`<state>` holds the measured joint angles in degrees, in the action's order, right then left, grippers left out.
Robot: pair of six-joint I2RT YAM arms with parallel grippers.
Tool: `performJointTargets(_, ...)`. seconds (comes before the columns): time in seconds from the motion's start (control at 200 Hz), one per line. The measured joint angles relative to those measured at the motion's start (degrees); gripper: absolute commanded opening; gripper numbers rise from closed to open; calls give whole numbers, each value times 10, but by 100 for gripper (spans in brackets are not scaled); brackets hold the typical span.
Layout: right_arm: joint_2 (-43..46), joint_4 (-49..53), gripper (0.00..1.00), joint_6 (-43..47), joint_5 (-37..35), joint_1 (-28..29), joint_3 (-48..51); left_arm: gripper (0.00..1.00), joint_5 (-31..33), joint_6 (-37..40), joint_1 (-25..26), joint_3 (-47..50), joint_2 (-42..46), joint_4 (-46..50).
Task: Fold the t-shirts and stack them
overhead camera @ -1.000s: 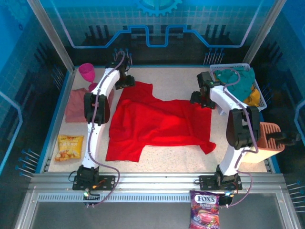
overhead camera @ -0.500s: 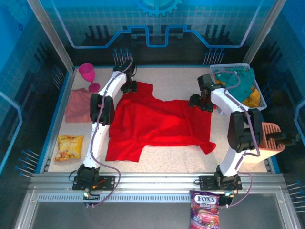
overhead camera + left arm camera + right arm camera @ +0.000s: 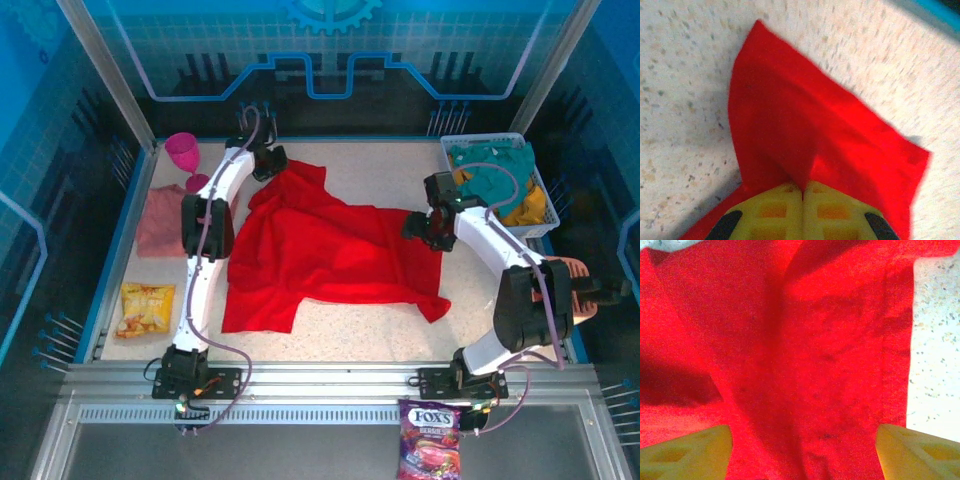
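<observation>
The bright red t-shirt [image 3: 330, 260] lies crumpled and partly spread in the middle of the table. My left gripper [image 3: 270, 161] is at its far left corner, shut on a pinch of the red cloth. In the left wrist view, the yellow fingers [image 3: 775, 210] meet with a peak of red shirt [image 3: 805, 125] caught between them. My right gripper [image 3: 424, 227] hovers over the shirt's right edge, open. In the right wrist view its fingertips [image 3: 700, 447] stand wide apart over red cloth [image 3: 790, 340]. The salmon-pink t-shirt [image 3: 160, 222] lies folded at the left edge.
A magenta goblet [image 3: 183, 152] stands at the far left corner. A yellow snack bag [image 3: 147, 308] lies near left. A white basket [image 3: 535, 215] of teal and yellow cloth sits far right, with a salmon rack [image 3: 565, 292] below it. A candy bag [image 3: 430, 452] lies on the near ledge.
My left gripper has shut on the red shirt's far corner and drawn it slightly toward the far edge. The right gripper has moved nearer over the shirt's right edge.
</observation>
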<state>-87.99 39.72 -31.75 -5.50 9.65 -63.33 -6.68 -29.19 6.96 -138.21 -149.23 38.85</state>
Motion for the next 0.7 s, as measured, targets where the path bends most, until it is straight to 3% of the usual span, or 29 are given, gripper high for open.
performJointTargets(0.165,25,-4,74,-4,-3,11,27,0,-34,-60,-27,46,35,-113)
performJointTargets(0.365,25,-4,74,-13,-4,57,42,0,-35,-87,-44,30,40,-198)
performJointTargets(0.42,25,-4,74,-16,-4,65,47,9,-35,-88,-45,9,36,-208)
performJointTargets(0.485,25,-3,75,-18,-5,72,54,45,-36,-85,-45,-26,26,-216)
performJointTargets(0.535,25,-3,75,-19,-5,76,59,58,-37,-84,-45,-45,21,-218)
performJointTargets(0.7,26,3,79,-25,-27,77,69,69,-48,-81,-45,0,39,-225)
